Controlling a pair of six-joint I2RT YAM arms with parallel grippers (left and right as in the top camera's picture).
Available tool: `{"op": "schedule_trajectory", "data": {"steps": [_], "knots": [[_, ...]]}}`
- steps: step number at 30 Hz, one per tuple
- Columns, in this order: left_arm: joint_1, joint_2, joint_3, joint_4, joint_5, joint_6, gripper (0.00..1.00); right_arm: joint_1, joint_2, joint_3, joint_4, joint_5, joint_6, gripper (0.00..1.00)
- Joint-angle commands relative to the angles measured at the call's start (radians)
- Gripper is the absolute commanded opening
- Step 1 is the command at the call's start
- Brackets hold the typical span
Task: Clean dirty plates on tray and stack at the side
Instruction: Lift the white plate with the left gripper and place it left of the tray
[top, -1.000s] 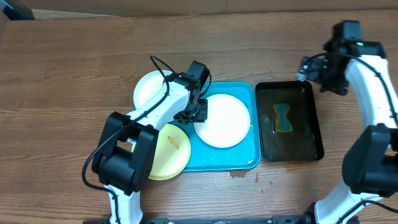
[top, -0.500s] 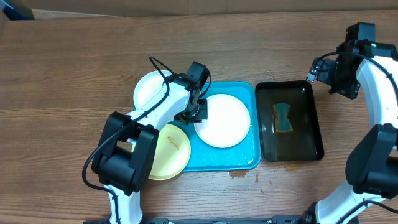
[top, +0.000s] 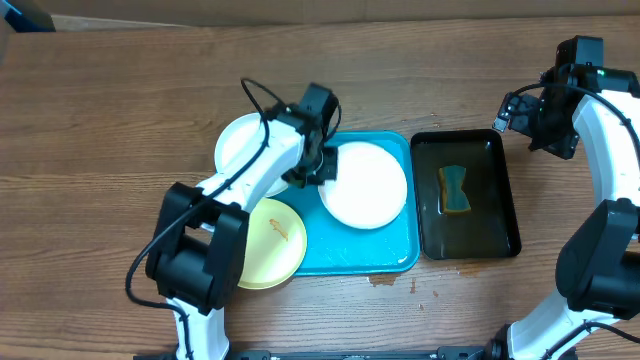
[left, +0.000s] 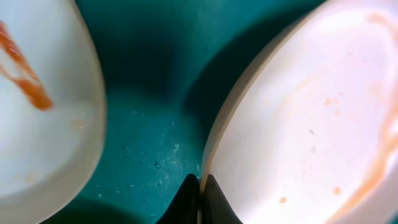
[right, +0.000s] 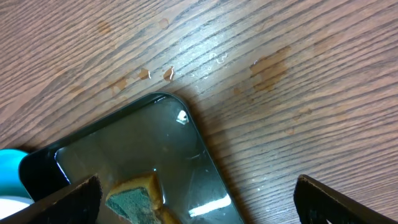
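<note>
- Gripping, overhead view: left gripper (top: 322, 170) is clamped on the left rim of a white plate (top: 368, 185).
- That plate is being lifted off the turquoise tray (top: 350, 262), near its far right corner.
- Second white plate (top: 240, 145) sits at the tray's far left corner, its far edge over the rim and partly hidden under the left arm.
- Pale yellow plate (top: 262, 255) overlaps the tray's near left edge, mostly inside the tray, with an orange smear (top: 278, 233) on it.
- Black tray (top: 500, 235) lies just right of the turquoise one, with a sponge (top: 455, 190) inside.
- Right gripper (top: 518, 114) hangs over the desk off the black tray's far right corner.
- Left wrist view: fingertips (left: 211, 202) are pressed together on the white plate (left: 298, 124) rim at the bottom edge of the frame.
- The plate shows faint orange streaks and casts a dark shadow on the tray floor (left: 149, 124).
- Another plate at frame left carries an orange smear (left: 25, 68); cannot tell which plate it is.
- Right wrist view: fingers (right: 62, 199) are spread wide with nothing between them.
- One rounded corner of the black tray (right: 124, 143) is below them, with the sponge (right: 140, 193) at the frame's bottom edge.
- Droplets (right: 168, 73) sit on the desk just past that corner.
- No lettering is legible in any view.
</note>
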Motion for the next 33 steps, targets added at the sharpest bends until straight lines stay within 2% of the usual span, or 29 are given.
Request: {"op": "schedule_trajectory", "data": {"steps": [1,5,11,21,28,33], "knots": [[0.023,-0.070,0.142,-0.057,0.001,0.059,0.04,-0.002,-0.027,0.009,0.005,0.003,0.004,1.00],[0.021,-0.076,0.288,-0.135,-0.022,0.059,0.04,-0.002,-0.027,0.009,0.005,0.003,0.004,1.00],[-0.029,-0.076,0.364,-0.124,-0.082,0.058,0.04,-0.003,-0.027,0.009,0.005,0.003,0.004,1.00],[-0.255,-0.075,0.364,-0.035,-0.430,0.058,0.04,-0.003,-0.027,0.009,0.005,0.003,0.004,1.00],[-0.453,-0.070,0.364,-0.006,-0.769,0.068,0.04,-0.003,-0.027,0.009,0.005,0.003,0.004,1.00],[-0.560,-0.058,0.364,0.002,-0.909,0.089,0.04,-0.002,-0.027,0.009,0.005,0.003,0.004,1.00]]}}
